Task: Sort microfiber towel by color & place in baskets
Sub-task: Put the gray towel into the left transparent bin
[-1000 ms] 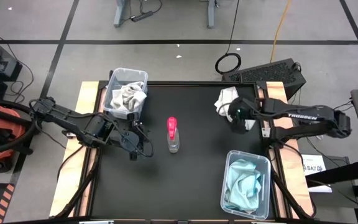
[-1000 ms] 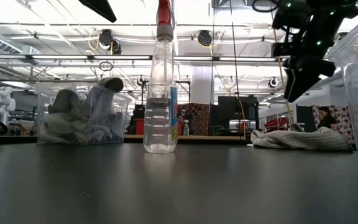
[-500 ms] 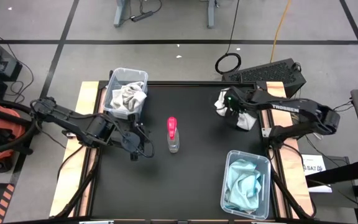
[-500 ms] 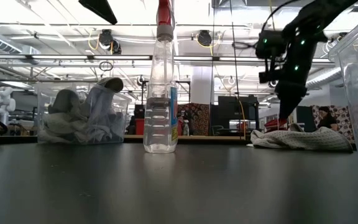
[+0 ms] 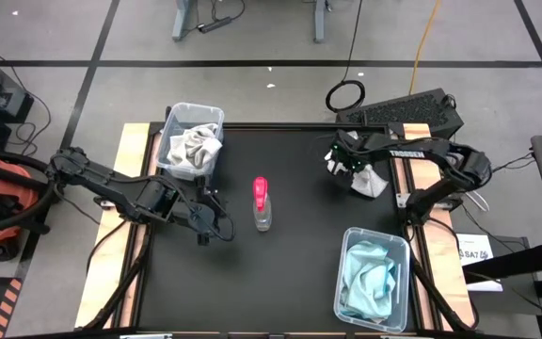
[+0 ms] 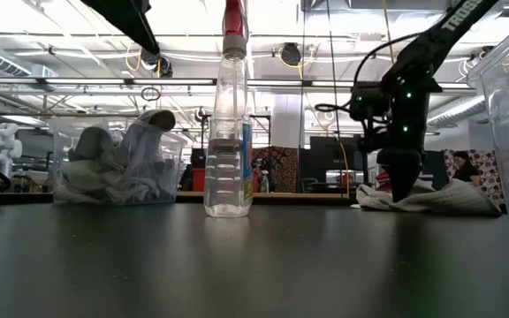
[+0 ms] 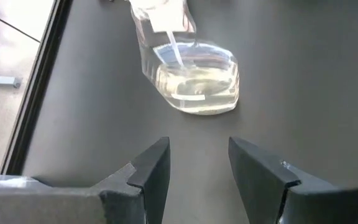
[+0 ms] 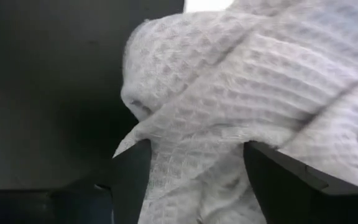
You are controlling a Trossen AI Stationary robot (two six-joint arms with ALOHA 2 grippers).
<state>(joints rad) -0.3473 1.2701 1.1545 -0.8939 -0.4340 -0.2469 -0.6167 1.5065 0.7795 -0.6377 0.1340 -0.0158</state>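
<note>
Two baskets stand on the black worktop: one (image 5: 189, 141) at the far left corner holds grey-white towels (image 5: 196, 144), another (image 5: 373, 278) at the near right edge holds light blue towels (image 5: 369, 282). The right gripper (image 5: 345, 162) is down on a loose grey-white towel (image 5: 367, 181) near the far right corner, fingers spread with its cloth between them. The left gripper (image 5: 216, 213) hovers open-fingered beside the pink-capped bottle (image 5: 262, 204) mid-worktop.

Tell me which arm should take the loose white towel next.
Right. Its end effector is down on the white towel at the table's far right, open fingers straddling the cloth. The left end effector hangs open near the bottle, far from it.
</note>
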